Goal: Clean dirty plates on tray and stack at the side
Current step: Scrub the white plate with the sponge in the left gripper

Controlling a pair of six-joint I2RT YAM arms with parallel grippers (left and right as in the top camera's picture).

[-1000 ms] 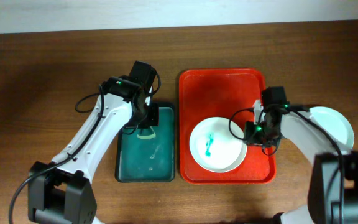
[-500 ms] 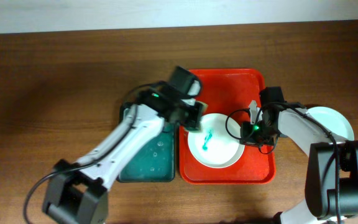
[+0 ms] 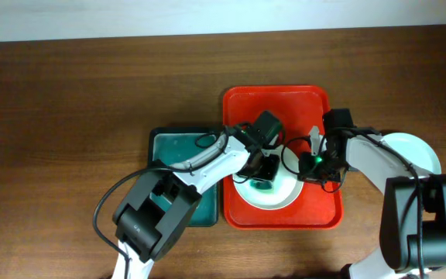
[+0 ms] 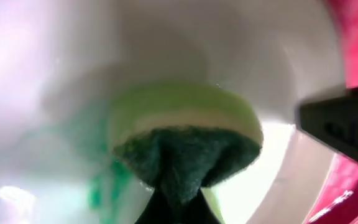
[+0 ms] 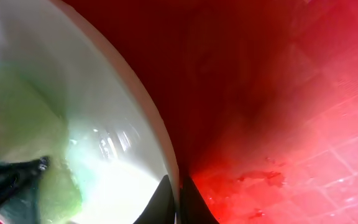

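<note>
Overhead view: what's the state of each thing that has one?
round white plate: on tray, teal-smeared
yellow-green sponge: pressed into that plate
left gripper: shut on sponge
right gripper: shut on that plate's rim
bright red plastic tray: holds one plate
dark green basin: partly under left arm
second white plate: on table, looks clean

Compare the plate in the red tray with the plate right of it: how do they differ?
The tray plate lies in the red tray; the side plate lies on the table. The tray plate shows a teal smear; the side plate looks clean where visible. The right gripper pinches the tray plate's rim; nothing grips the side plate. Both are round, pale.
</note>
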